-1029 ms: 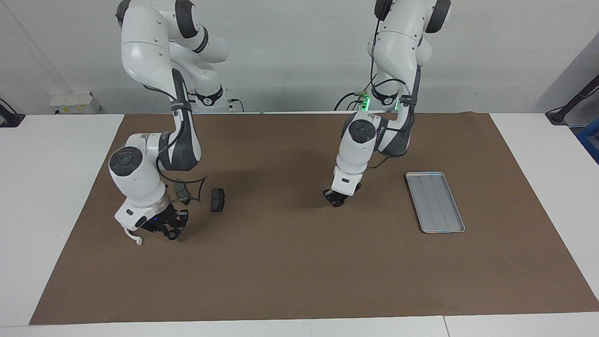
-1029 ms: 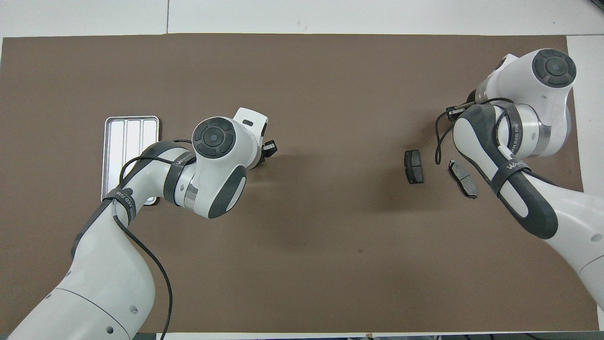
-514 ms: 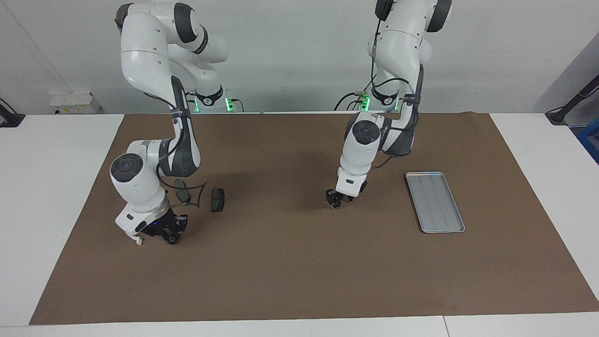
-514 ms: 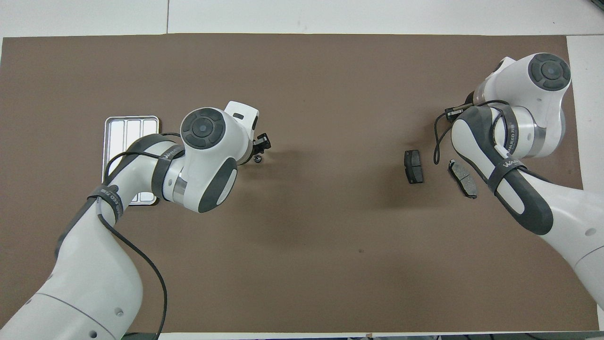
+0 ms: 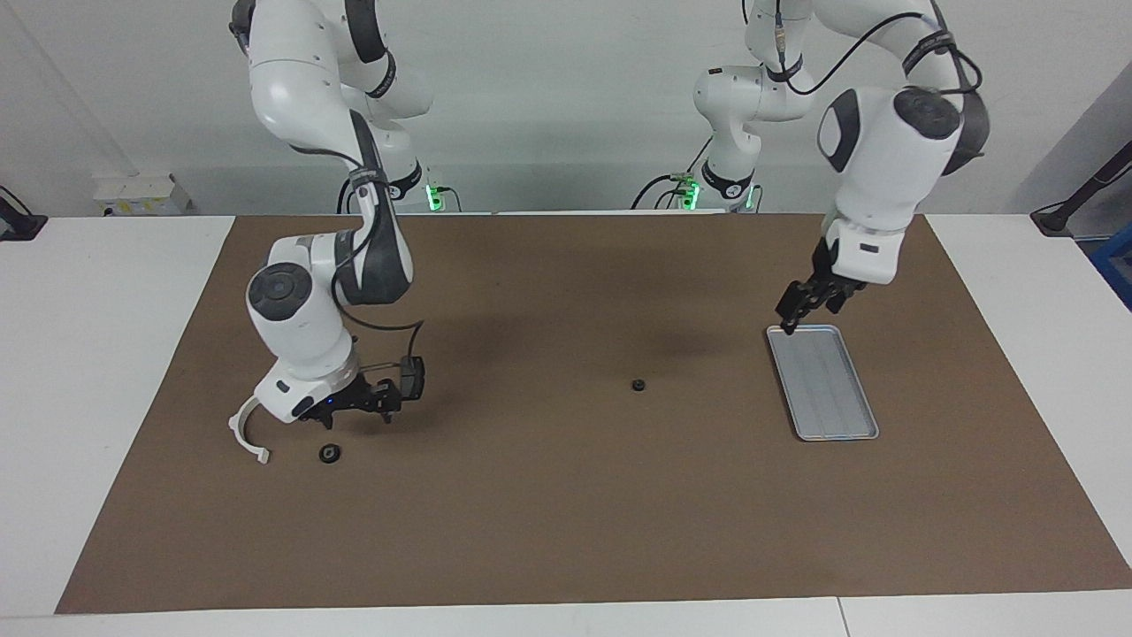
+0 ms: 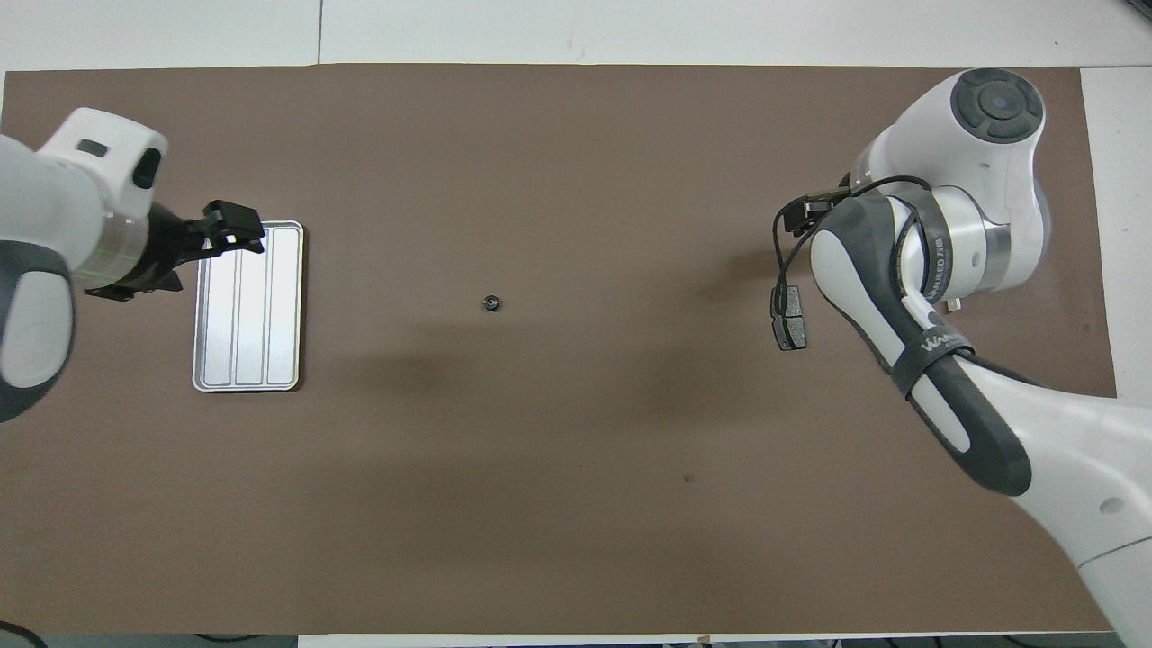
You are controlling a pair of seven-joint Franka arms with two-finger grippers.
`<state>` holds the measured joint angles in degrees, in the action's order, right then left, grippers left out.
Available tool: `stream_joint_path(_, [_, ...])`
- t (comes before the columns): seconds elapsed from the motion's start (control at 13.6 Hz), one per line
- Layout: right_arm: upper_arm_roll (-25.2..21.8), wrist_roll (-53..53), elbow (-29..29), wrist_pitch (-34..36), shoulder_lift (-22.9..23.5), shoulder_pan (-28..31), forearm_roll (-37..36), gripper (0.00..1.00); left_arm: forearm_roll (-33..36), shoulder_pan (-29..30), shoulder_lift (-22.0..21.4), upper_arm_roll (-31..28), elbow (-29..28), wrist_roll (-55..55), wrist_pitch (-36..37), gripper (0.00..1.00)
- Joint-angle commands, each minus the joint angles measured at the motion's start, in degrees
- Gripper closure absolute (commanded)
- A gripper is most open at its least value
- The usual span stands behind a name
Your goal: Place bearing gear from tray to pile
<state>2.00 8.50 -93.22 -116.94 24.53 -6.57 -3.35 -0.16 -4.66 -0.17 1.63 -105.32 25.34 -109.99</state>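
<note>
One small black bearing gear (image 5: 637, 385) (image 6: 490, 303) lies alone on the middle of the mat. A second gear (image 5: 329, 454) lies in the pile, beside the white half-ring (image 5: 247, 434). A dark brake-pad plate (image 5: 411, 377) (image 6: 789, 317) sits close by. My right gripper (image 5: 371, 414) hangs low over the mat between that plate and the gear, open and empty. The right arm hides it in the overhead view. The silver tray (image 5: 822, 382) (image 6: 247, 306) holds nothing. My left gripper (image 5: 800, 314) (image 6: 229, 236) hovers over one end of it, open and empty.
A brown mat (image 5: 566, 531) covers most of the white table. The right arm's elbow and cable loop hang above the pile and hide part of it. A white box (image 5: 141, 193) sits at the table's edge near the right arm's base.
The left gripper let go of a gear at the mat's middle and swung up and over to the tray. The right gripper released its gear by the half-ring and shifted toward the plate.
</note>
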Motion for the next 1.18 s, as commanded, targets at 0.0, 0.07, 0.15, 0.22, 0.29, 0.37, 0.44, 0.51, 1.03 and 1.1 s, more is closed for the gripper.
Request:
stream_joint_path(0.0, [0.55, 15.86, 5.75, 8.29, -0.89, -7.37, 0.45, 0.0, -0.11, 5.17, -3.42, 0.57, 0.2, -10.36, 6.69, 0.0])
stream_joint_path(0.07, [0.72, 22.55, 6.73, 8.83, -0.81, -10.79, 0.45, 0.0, -0.19, 5.62, -3.69, 0.39, 1.25, -13.45, 8.81, 0.0])
stream_joint_path(0.15, [0.81, 28.79, 6.74, 8.23, -0.89, -14.14, 0.45, 0.0, -0.19, 7.02, -3.52, -0.04, 2.48, -15.13, 10.74, 0.0])
stream_joint_path(0.22, [0.81, 33.81, 6.74, 7.79, -0.98, -16.87, 0.45, 0.0, -0.28, 7.29, -3.26, -0.05, 3.19, -16.28, 11.81, 0.0])
stream_joint_path(0.29, [0.81, 37.34, 6.74, 7.18, -0.98, -19.16, 0.79, 0.0, -0.28, 7.29, -3.25, -0.13, 3.11, -16.72, 11.64, 0.0])
stream_joint_path(0.37, [0.81, 40.08, 6.74, 5.43, -0.72, -21.35, 2.28, 0.0, -0.28, 7.38, -3.17, -0.13, 3.02, -16.9, 11.29, 0.0])
stream_joint_path(0.44, [0.81, 42.11, 6.83, 4.54, -0.54, -23.2, 2.81, 0.0, -0.2, 7.3, -2.56, -0.13, 3.54, -17.69, 11.2, 0.0])
stream_joint_path(0.51, [0.81, 45.0, 6.83, 4.45, 0.59, -25.31, 2.3, 0.0, -0.02, 7.82, -1.07, 0.39, 5.46, -17.87, 11.81, 0.0])
stream_joint_path(1.03, [0.55, 54.07, 23.34, 4.27, 17.29, -32.1, 0.53, 0.0, -0.37, 6.59, 1.84, -0.22, 10.14, -18.31, 16.21, 0.0])
stream_joint_path(1.1, [0.55, 54.69, 24.22, 4.36, 17.91, -32.1, 0.53, 0.0, -0.37, 6.16, 1.84, -0.48, 10.22, -18.31, 16.82, 0.0])
